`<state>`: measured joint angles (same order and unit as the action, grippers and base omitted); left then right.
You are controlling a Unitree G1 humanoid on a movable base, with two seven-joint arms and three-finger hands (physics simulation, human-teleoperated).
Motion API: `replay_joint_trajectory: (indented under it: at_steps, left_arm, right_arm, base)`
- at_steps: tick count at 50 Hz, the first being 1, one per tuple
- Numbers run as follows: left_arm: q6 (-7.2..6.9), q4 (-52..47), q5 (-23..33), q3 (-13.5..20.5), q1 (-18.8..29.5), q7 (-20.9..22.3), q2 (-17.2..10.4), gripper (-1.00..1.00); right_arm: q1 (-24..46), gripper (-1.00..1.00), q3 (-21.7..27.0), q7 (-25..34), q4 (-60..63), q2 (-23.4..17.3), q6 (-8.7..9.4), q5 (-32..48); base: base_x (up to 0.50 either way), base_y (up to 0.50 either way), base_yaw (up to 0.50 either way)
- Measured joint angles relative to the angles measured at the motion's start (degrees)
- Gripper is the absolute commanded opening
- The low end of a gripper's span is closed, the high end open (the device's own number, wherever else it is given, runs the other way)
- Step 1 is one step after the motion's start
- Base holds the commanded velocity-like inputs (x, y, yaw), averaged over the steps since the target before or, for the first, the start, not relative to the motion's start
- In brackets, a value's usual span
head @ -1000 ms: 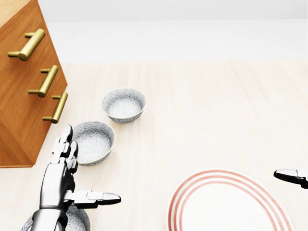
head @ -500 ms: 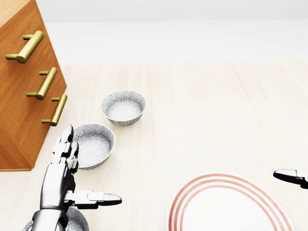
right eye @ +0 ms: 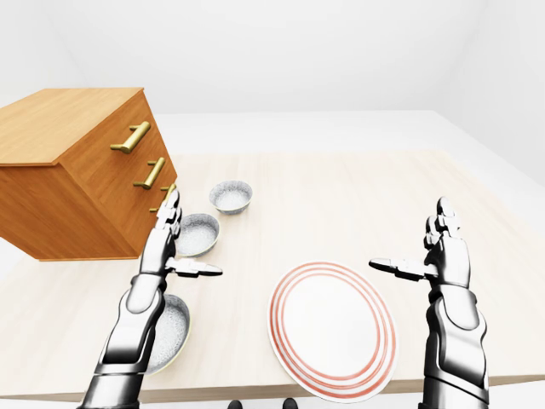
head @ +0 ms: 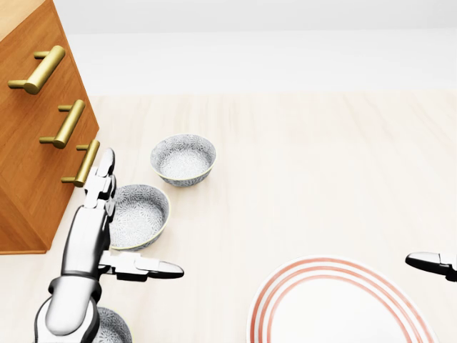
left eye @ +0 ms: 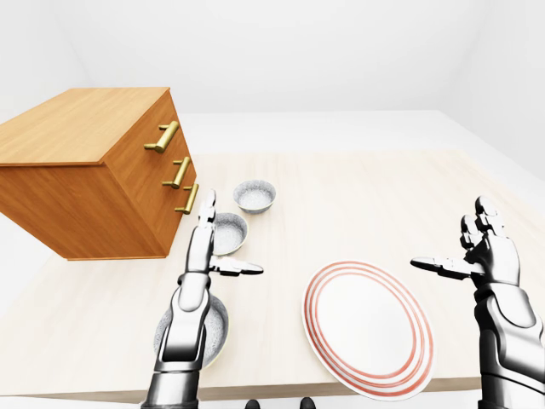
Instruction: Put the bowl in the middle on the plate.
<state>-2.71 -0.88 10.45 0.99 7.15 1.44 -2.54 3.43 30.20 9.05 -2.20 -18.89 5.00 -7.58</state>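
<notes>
The middle bowl [head: 139, 214], up-left of the plate [head: 335, 318], seems rigid, slippery and breakable; better to pinch its rim. The left robot hand [head: 91, 232] and the right robot hand [left eye: 487, 251] both have their fingers spread, holding nothing.

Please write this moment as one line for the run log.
phase: reach | left hand: open, beside middle bowl, no grasp | right hand: open, empty | plate: no bowl on it

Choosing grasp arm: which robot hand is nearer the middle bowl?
Left. Left robot hand hovers at the left rim of the middle bowl in the head view; the right robot hand is to the right of the red-ringed plate.
</notes>
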Motion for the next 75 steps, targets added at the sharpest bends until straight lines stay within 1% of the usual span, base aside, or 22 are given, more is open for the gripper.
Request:
replay_joint_trajectory:
  at_steps: [14, 22, 39, 48, 56, 60, 63, 70, 75]
  left_arm:
    - [-2.29, 0.6, 6.4, 0.5, 6.2, 2.0, -1.9, 1.0]
    - [-2.29, 1.1, 10.3, 0.9, 9.1, 3.5, -3.0, 1.0]
    - [-2.29, 1.9, 18.6, 1.6, 12.8, 6.3, -5.4, 1.0]
    - [-2.29, 2.6, 23.4, 1.8, 14.0, 7.9, -6.5, 1.0]
    - [-1.61, 3.8, 27.4, 1.9, 14.6, 8.8, -7.3, 1.0]
    - [-1.5, 4.0, 29.4, 1.8, 14.7, 9.5, -7.6, 1.0]
    - [-1.87, 4.0, 31.0, 1.8, 14.8, 9.9, -7.7, 1.0]
    - [-2.11, 5.1, 33.8, 1.8, 15.1, 10.5, -8.1, 1.0]
    - [-1.9, 5.7, 35.8, 1.7, 15.3, 11.1, -8.4, 1.0]
  right_arm:
    - [0.1, 1.0, -0.1, 0.0, -0.2, 0.0, 0.0, 0.0]
    - [0.1, 1.0, -0.2, 0.0, -0.4, 0.0, 0.0, 0.1]
    - [0.1, 1.0, -0.2, 0.0, -0.3, 0.0, 0.0, 0.3]
    - [0.0, 1.0, -0.3, 0.0, -0.5, 0.0, 0.0, 0.5]
    - [0.1, 1.0, -0.4, 0.0, -0.7, 0.0, 0.0, 0.6]
    - [0.1, 1.0, -0.4, 0.0, -0.9, 0.0, 0.0, 0.6]
    - [0.1, 1.0, -0.4, 0.0, -0.9, 0.0, 0.0, 0.7]
    - [0.1, 1.0, -0.4, 0.0, -0.8, 0.0, 0.0, 0.7]
    - [0.1, 1.0, -0.5, 0.0, -0.8, 0.0, 0.0, 0.8]
  base:
    - [0.0, 0.0, 0.0]
    - [0.0, 0.0, 0.0]
    - [0.0, 0.0, 0.0]
    - [0.0, 0.0, 0.0]
    - [0.0, 0.0, 0.0]
    - [0.0, 0.0, 0.0]
    - [0.0, 0.0, 0.0]
    - [0.0, 0.0, 0.0]
    - [0.0, 0.0, 0.0]
